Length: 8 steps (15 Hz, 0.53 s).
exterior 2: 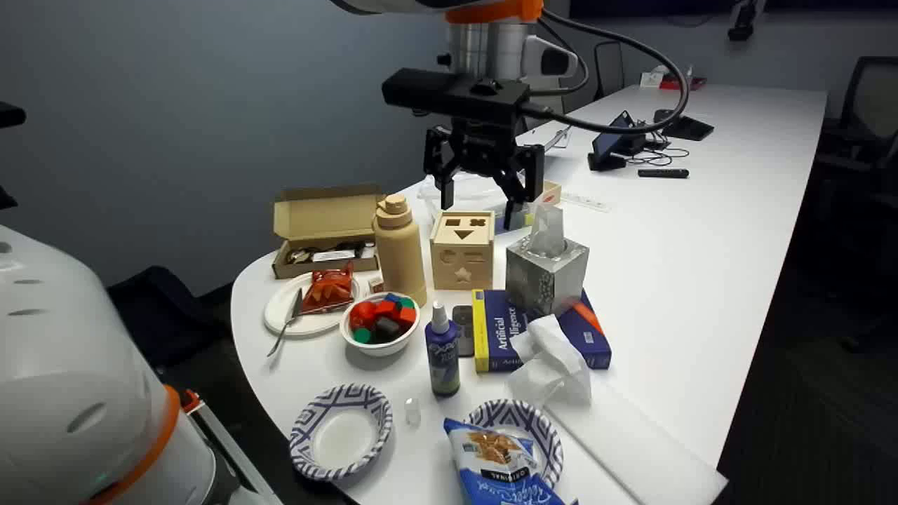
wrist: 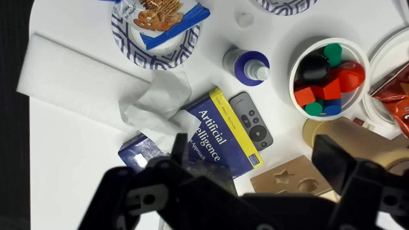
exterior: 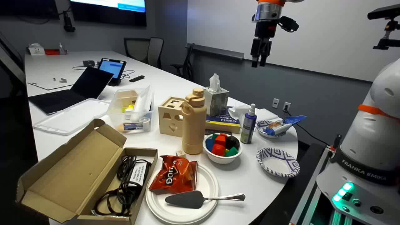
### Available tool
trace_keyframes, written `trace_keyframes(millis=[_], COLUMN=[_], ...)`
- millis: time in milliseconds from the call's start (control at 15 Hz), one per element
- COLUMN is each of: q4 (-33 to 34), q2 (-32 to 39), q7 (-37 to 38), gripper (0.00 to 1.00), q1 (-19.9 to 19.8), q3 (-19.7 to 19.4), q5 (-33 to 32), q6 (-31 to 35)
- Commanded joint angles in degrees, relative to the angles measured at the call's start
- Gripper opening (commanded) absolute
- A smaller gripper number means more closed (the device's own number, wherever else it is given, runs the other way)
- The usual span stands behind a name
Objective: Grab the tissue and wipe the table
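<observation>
Black two-finger gripper (wrist: 252, 148) is spread, empty; crumpled white paper tissue (wrist: 156, 102), at its ten o'clock in wrist view, could be pinched with long white foam-like slab (wrist: 81, 83) partly beneath if descent is overshot.

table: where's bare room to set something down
Bare: the table between white strip, tissue box and black remote; smaller patch between bowl of blocks, cake server and nearest patterned bowl. Crowded: around the tissue, tan bottle and wooden shape sorter.

One table (exterior 2: 687, 245); two snack bags (exterior 2: 328, 291) (exterior 2: 494, 456)
</observation>
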Motion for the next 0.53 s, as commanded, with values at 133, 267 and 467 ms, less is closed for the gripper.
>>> trace_keyframes(millis=[133, 267, 467], q4=[-0.42, -0.55, -0.58], q2=[1.86, 4.59, 10.52], q7=[2.49, 4.34, 7.71], gripper=[1.0, 1.0, 1.0], q1=[-1.17, -1.47, -2.27], q3=[1.14, 1.22, 1.36], q5=[-0.37, -0.07, -0.64], q6=[3.17, 6.3, 13.56])
